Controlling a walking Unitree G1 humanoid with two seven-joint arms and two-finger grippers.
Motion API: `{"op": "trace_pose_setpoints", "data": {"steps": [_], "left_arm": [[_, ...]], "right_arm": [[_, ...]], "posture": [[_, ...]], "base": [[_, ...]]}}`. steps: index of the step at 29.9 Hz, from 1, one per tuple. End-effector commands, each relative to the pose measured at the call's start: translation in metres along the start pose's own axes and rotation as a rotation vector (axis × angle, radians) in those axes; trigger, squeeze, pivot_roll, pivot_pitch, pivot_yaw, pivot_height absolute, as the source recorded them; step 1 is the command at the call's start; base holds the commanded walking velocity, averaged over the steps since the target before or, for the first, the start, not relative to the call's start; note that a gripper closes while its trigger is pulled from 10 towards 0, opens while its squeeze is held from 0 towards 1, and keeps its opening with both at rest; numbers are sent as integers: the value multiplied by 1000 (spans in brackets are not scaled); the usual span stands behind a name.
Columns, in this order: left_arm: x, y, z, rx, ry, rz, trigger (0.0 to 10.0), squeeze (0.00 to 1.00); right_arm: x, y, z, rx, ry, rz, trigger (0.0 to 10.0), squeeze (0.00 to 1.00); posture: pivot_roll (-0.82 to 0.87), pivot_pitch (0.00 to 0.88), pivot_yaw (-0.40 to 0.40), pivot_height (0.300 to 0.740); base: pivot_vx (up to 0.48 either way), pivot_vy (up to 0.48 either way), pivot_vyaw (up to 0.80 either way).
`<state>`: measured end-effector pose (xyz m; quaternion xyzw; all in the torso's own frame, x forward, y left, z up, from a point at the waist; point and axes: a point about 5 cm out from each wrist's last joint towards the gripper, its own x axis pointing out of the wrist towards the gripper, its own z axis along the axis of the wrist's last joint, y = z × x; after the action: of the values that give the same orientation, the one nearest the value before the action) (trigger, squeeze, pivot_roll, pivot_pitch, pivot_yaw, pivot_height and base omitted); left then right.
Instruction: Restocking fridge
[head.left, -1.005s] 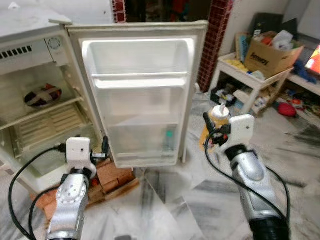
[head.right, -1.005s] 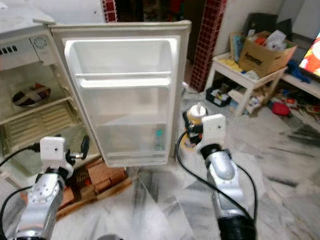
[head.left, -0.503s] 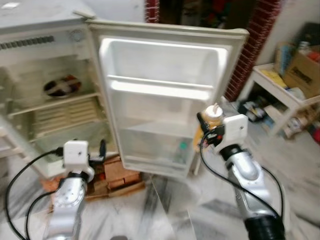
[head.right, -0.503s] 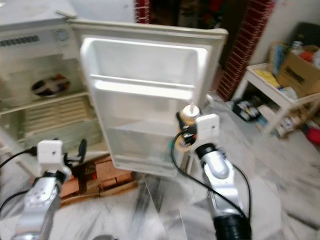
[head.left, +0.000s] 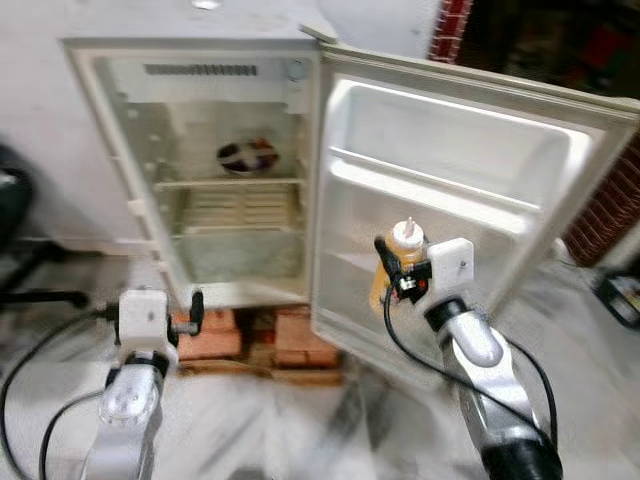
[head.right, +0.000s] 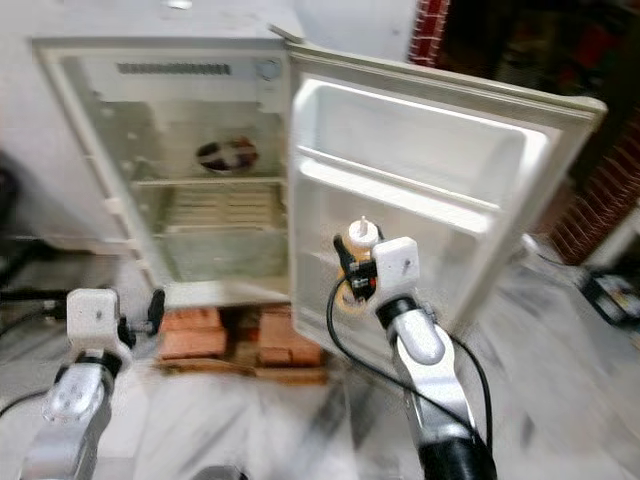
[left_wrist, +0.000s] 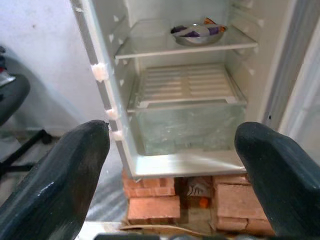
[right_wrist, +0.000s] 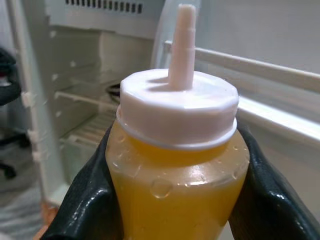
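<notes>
A small white fridge (head.left: 130, 140) stands open before me, its door (head.left: 480, 150) swung out to the right. My right gripper (head.left: 392, 275) is shut on a yellow squeeze bottle (head.left: 400, 255) with a white nozzle cap (right_wrist: 178, 107), held upright in front of the door's inner shelves (head.left: 430, 180). My left gripper (head.left: 190, 305) is low on the left, in front of the fridge's bottom edge, open and holding nothing; its black fingers (left_wrist: 60, 175) frame the fridge's lower compartment. A dark bowl (head.left: 248, 155) sits on the upper shelf inside.
The fridge rests on red bricks (head.left: 215, 335) on a marble floor. A clear crisper drawer (left_wrist: 187, 127) fills the bottom of the fridge under a slatted shelf (left_wrist: 185, 82). A dark chair base (head.left: 30, 285) stands at the left. A red brick pillar (head.left: 610, 210) is at the right.
The camera has turned left, so the fridge interior now sits left of centre. My right gripper still holds the bottle in front of the door. The left gripper stays low and open.
</notes>
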<state>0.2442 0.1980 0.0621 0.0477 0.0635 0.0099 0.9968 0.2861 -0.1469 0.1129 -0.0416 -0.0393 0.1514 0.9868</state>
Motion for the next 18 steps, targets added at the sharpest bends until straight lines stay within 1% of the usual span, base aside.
{"op": "trace_pose_setpoints", "data": {"steps": [1,5,9,11,14,15,16,17,18], "left_arm": [[-2,4,3,-2,-9,0,10000,0],[-3,3,2,-21,-9,-22,10000,0],[-3,0,4,-14,-22,-37,10000,0],[-3,-2,4,-28,-25,-55,10000,0],[-3,-4,6,-34,-30,-67,10000,0],[-3,-5,6,-36,-30,-74,10000,0],[-3,-5,6,-36,-30,-74,10000,0],[-3,-5,6,-37,-30,-78,10000,0],[-3,-6,6,-36,-31,-81,10000,0]], "right_arm": [[2,-2,7,11,-29,-26,10000,0],[1,-6,5,16,-18,-58,10000,0],[-1,-5,-9,-34,64,-79,10000,0],[-2,-6,-11,-54,80,-90,10000,0],[-1,-10,-12,-106,84,-136,10000,0],[-1,-12,-13,-76,85,-161,10000,0],[-1,-12,-13,-76,85,-161,10000,0],[-1,-15,-15,-20,93,-200,10000,0],[-1,-15,-17,34,113,-194,10000,0]], "posture": [[44,0,-37,740],[43,0,-37,740],[41,0,-36,740],[41,0,-37,740],[39,0,-35,740],[38,0,-35,740],[38,0,-35,740],[38,0,-35,740],[38,0,-35,740]], "base": [[0,0,0],[0,0,0],[0,0,0],[0,0,0],[0,0,0],[262,0,0],[262,0,0],[270,0,0],[270,0,0]]}}
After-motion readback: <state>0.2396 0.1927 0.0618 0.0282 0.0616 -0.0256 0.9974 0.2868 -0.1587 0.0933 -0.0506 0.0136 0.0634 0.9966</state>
